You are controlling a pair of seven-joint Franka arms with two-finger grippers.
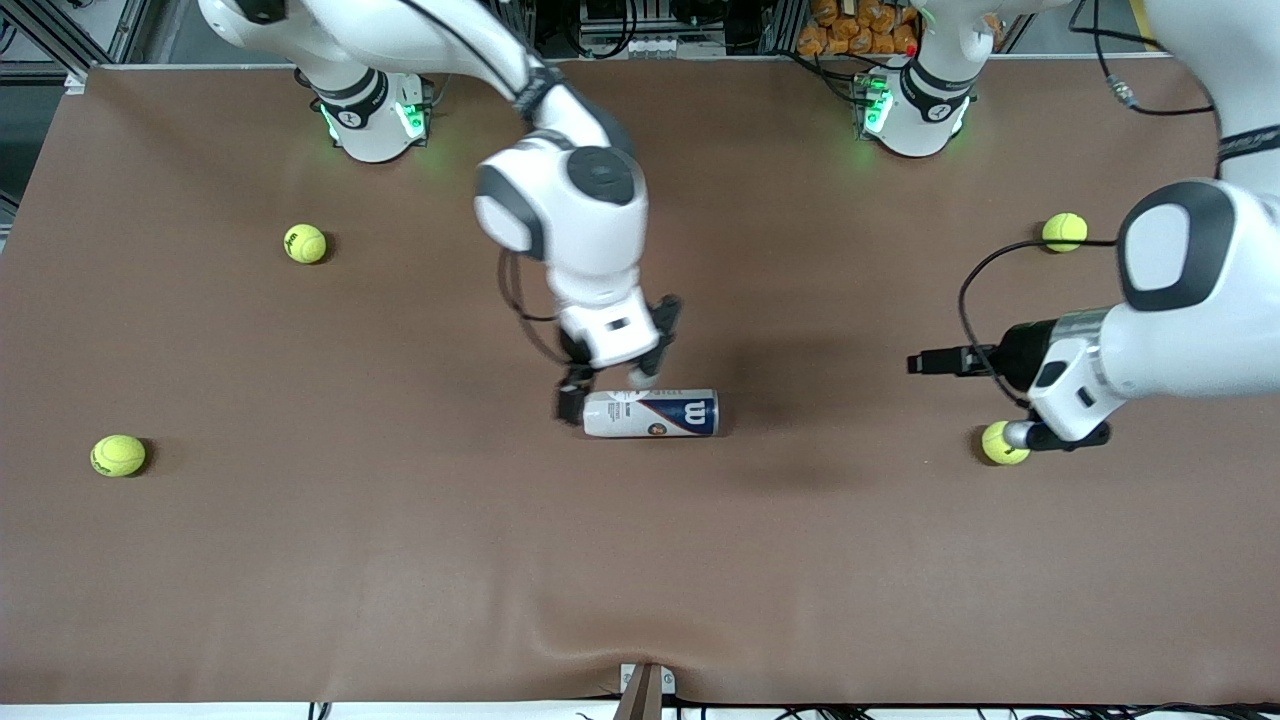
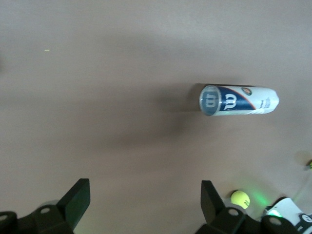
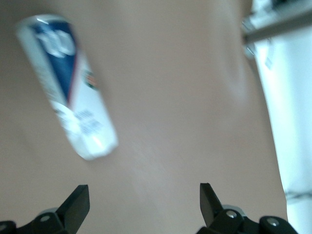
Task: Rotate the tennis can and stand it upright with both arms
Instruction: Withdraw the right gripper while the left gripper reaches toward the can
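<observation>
Right pincer over flat-lying tennis can.

Brown table: tennis can lying on its side mid-table, five tennis balls scattered about.

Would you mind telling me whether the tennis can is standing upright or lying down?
Lying down: the tennis can rests lengthwise on the table, its label side-on in the front view.
</observation>
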